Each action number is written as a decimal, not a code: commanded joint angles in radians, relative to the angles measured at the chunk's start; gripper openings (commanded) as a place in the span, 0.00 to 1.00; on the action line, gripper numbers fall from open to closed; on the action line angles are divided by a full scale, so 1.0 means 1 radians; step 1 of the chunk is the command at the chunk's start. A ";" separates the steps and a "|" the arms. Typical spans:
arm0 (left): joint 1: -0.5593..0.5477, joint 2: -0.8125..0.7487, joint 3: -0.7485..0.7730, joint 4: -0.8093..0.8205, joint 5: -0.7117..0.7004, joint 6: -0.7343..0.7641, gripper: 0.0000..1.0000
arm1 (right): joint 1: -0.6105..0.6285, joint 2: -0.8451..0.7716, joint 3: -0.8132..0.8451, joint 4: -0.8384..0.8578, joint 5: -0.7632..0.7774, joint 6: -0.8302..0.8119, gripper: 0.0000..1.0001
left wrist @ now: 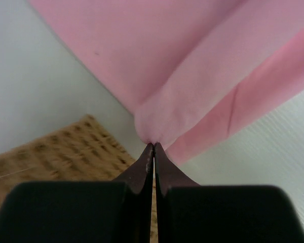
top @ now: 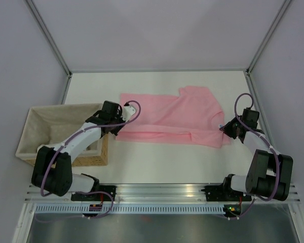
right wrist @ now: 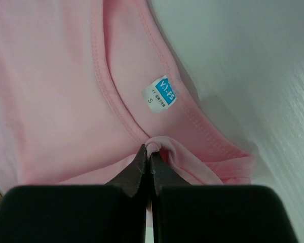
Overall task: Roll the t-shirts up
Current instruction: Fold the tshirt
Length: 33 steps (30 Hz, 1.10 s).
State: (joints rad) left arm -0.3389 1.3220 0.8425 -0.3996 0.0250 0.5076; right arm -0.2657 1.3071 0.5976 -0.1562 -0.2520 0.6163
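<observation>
Top view: you will find the pink t-shirt [top: 172,119] lying folded lengthwise across the middle of the white table [top: 157,162], stretched between the two arms. The left arm reaches forward over the far right corner of the lined wicker basket [top: 38,126], elbow bent. The left gripper [top: 116,132] sits at the shirt's near left corner. The right arm is folded tightly, its forearm angled inward, with the right gripper [top: 224,128] at the shirt's right end. From here the left gripper's fingertips are largely masked by the wrist housing, so its grip cannot be judged in this view.

Left wrist view: the jaws are pressed together with a pinch of pink fabric caught at their tips. Folded layers fan away from that point. The basket's weave appears blurred at lower left, cut off by the gripper body.

Right wrist view: the jaws are clamped on a small bunch of the collar edge, just below the white and blue neck label [right wrist: 160,94]. The label appears to read "S"; the finer print is illegible.
</observation>
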 commanded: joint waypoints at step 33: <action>0.000 0.187 0.145 0.039 -0.063 -0.181 0.02 | 0.005 0.063 0.097 0.089 0.115 -0.026 0.01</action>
State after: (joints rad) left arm -0.3500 1.5135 0.9390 -0.4061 -0.0494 0.3767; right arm -0.2615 1.3750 0.6464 -0.1070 -0.1726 0.6041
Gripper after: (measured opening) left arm 0.026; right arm 0.016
